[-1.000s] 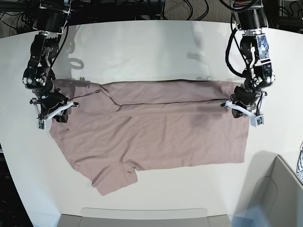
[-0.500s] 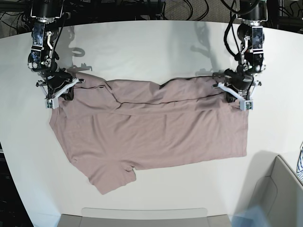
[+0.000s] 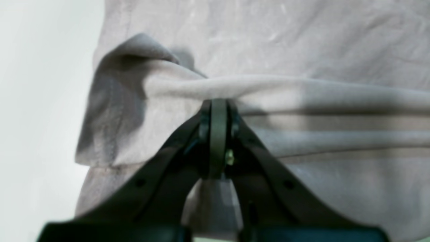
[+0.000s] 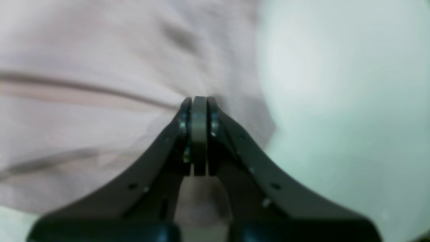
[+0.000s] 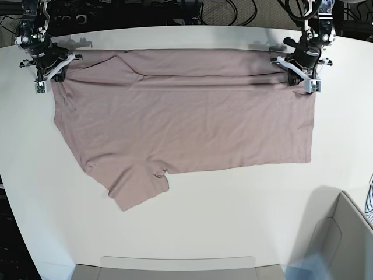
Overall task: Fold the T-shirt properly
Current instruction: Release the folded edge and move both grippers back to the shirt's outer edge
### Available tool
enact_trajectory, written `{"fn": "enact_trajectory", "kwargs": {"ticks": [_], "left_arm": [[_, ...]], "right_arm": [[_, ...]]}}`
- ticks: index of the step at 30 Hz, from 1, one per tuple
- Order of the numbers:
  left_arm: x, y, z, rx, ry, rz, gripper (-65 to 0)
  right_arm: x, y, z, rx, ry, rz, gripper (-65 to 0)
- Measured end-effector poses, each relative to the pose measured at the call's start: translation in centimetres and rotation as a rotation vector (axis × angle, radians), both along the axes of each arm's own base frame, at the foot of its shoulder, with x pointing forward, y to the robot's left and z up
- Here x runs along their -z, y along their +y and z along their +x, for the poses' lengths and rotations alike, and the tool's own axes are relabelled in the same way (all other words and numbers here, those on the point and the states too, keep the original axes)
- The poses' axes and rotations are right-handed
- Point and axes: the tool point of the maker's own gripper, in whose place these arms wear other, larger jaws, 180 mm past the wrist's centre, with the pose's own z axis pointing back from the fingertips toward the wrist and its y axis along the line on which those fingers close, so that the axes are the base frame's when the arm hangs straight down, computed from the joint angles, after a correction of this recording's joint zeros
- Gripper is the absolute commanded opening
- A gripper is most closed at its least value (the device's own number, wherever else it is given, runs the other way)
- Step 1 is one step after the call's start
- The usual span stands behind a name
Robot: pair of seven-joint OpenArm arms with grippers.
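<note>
The mauve-pink T-shirt lies stretched wide across the white table, its far edge near the back of the table and one sleeve hanging toward the front left. My left gripper is shut on the shirt's far left corner; in the left wrist view its jaws pinch a bunched fold of the T-shirt. My right gripper is shut on the far right corner; in the right wrist view its jaws clamp the T-shirt's cloth at its edge.
A grey bin stands at the front right corner, with a blue-and-white striped cloth at the right edge. A grey tray edge runs along the front. Cables lie behind the table's back edge.
Both grippers have pulled the shirt's far edge away toward the back of the table and spread apart. The shirt now lies flatter and wider, with a fold still running across it near its far edge.
</note>
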Motion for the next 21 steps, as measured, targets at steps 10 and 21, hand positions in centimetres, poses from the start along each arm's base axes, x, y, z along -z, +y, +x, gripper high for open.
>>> {"fn": "enact_trajectory", "kwargs": {"ticks": [10, 21], "left_arm": [[-1.8, -0.6, -1.4, 0.026, 0.073, 0.029, -65.0], [-8.3, -3.0, 3.9, 0.102, -0.143, 0.037, -65.0]], "right_arm": [[-0.9, 1.2, -0.2, 0.018, -0.016, 0.081, -65.0], [-12.4, 0.4, 8.0, 0.036, -0.411, 0.049, -65.0]]}}
